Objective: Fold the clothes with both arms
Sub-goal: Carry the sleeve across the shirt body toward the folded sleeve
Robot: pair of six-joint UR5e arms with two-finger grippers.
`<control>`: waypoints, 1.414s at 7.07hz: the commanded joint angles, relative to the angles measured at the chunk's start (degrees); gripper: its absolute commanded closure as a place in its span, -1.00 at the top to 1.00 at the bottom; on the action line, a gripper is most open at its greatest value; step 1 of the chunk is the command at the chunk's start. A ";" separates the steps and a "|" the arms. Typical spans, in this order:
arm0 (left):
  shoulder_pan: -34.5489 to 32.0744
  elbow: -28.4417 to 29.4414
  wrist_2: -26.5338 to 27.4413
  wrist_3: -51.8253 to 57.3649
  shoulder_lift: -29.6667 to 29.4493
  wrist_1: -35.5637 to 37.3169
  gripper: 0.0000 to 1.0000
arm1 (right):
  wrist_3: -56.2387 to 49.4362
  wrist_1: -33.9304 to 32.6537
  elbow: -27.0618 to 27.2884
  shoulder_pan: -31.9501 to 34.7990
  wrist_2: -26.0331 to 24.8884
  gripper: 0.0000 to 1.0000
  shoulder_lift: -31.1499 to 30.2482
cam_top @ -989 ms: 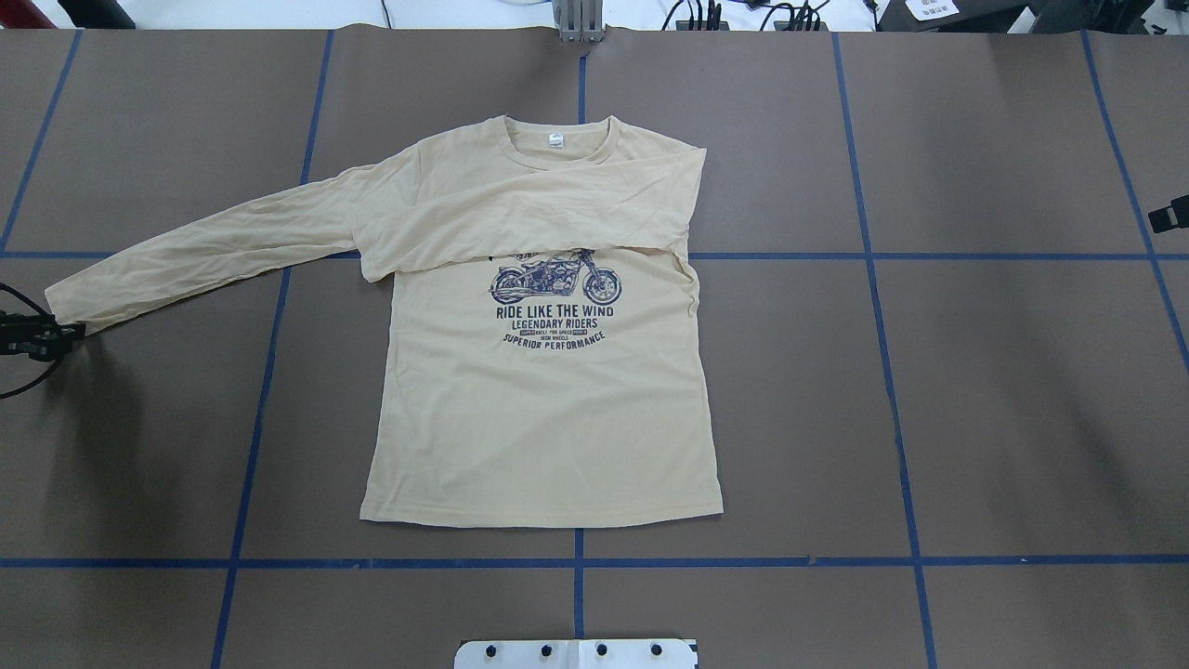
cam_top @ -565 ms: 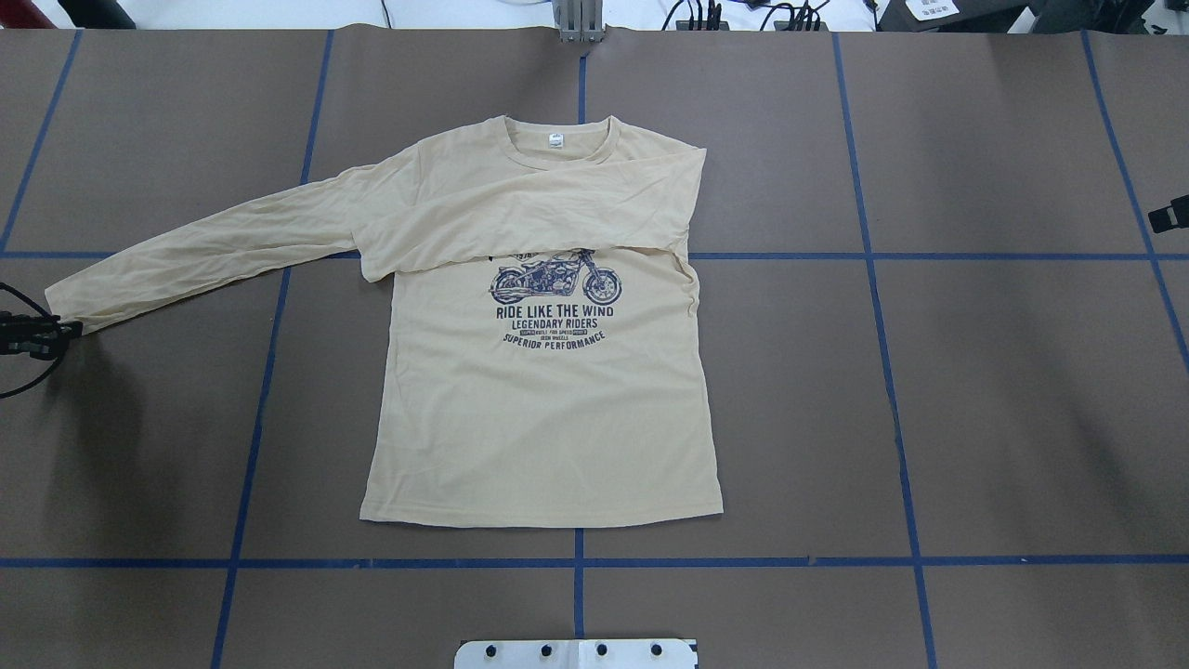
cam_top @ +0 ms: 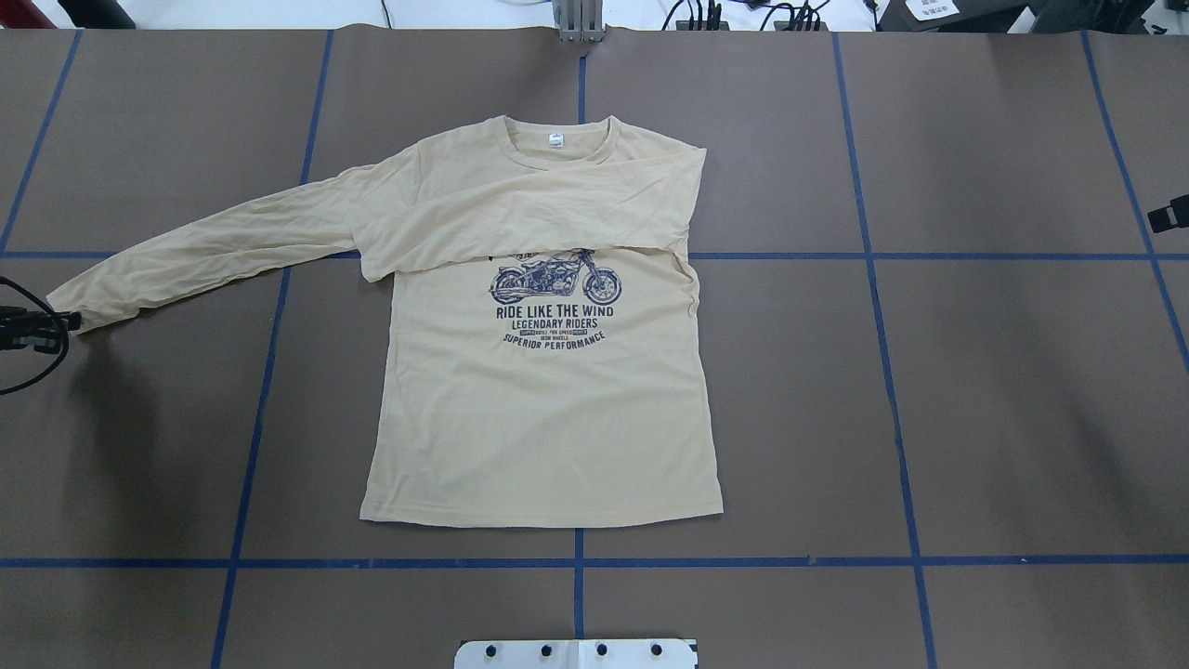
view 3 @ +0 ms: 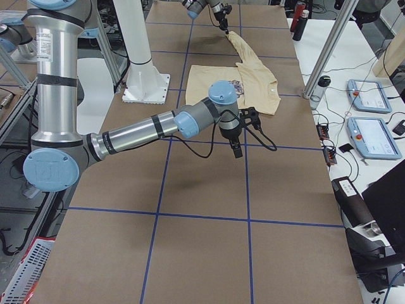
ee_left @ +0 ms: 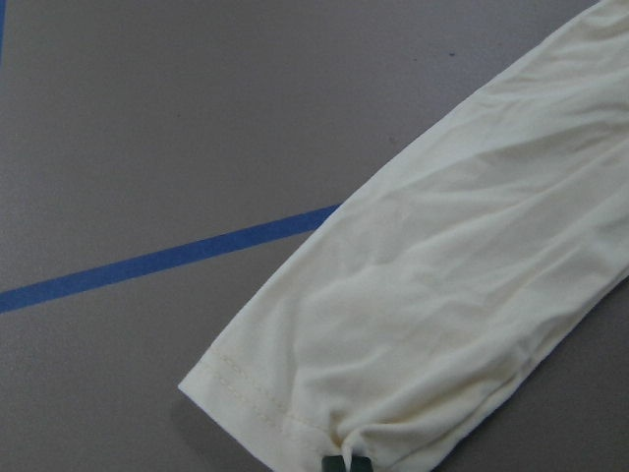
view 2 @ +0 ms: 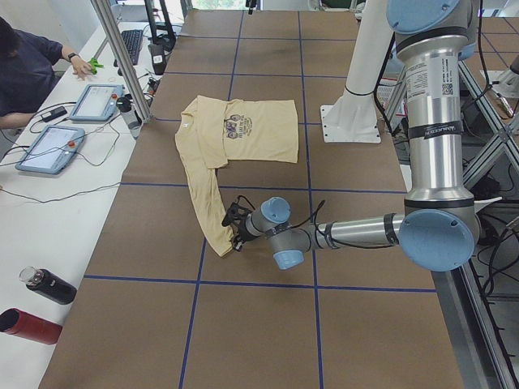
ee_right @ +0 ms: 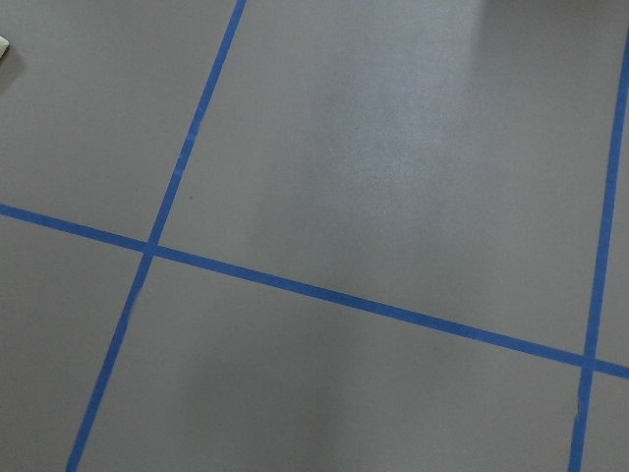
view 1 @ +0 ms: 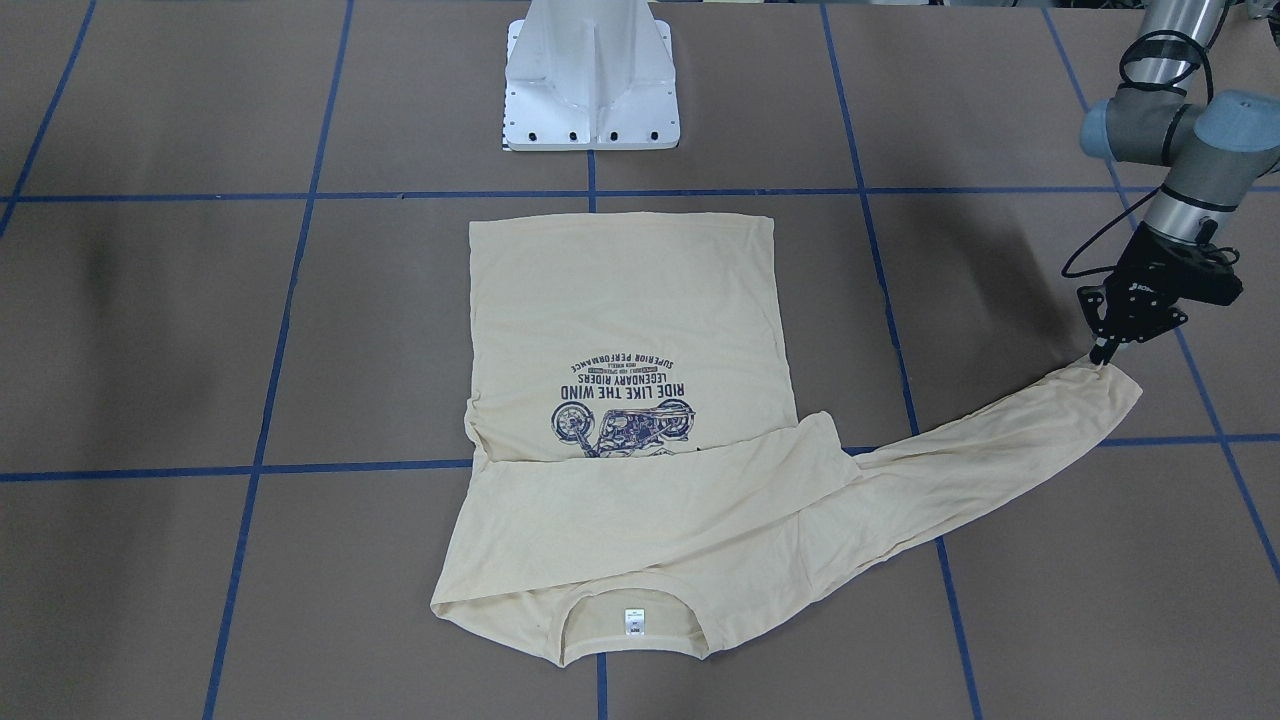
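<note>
The cream-yellow long-sleeved T-shirt lies flat, print up, on the brown table. One sleeve is folded across the chest. The other sleeve stretches out to the overhead view's left. My left gripper is shut on that sleeve's cuff, low over the table. In the left wrist view the cuff bunches at the dark fingertips. The front-facing view shows the same pinch by the left gripper. My right gripper hovers over bare table well clear of the shirt. Whether it is open or shut I cannot tell.
The white pedestal stands on the robot's side of the shirt's hem. Blue tape lines grid the table. Along the far side, a bench holds tablets and bottles, with a seated person beside it.
My left gripper has shifted slightly away from the robot with the cuff, and the sleeve end has gathered and wrinkled a little. The rest of the shirt and the right arm have not moved.
</note>
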 commanded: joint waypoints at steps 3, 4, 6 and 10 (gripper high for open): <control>-2.72 -13.51 -3.27 0.25 -4.80 19.37 -1.00 | 0.09 0.00 -0.59 0.00 0.00 1.00 0.01; -2.81 -18.18 -2.92 0.25 -8.74 27.99 -1.00 | 0.09 0.00 -0.59 0.00 0.00 1.00 0.02; -2.55 -20.95 -2.48 0.25 -19.44 40.59 -1.00 | 0.17 0.00 -0.59 0.00 0.00 1.00 0.10; 1.66 -20.95 -0.28 -0.89 -45.11 66.17 -1.00 | 0.17 0.00 -0.68 0.00 0.00 1.00 0.37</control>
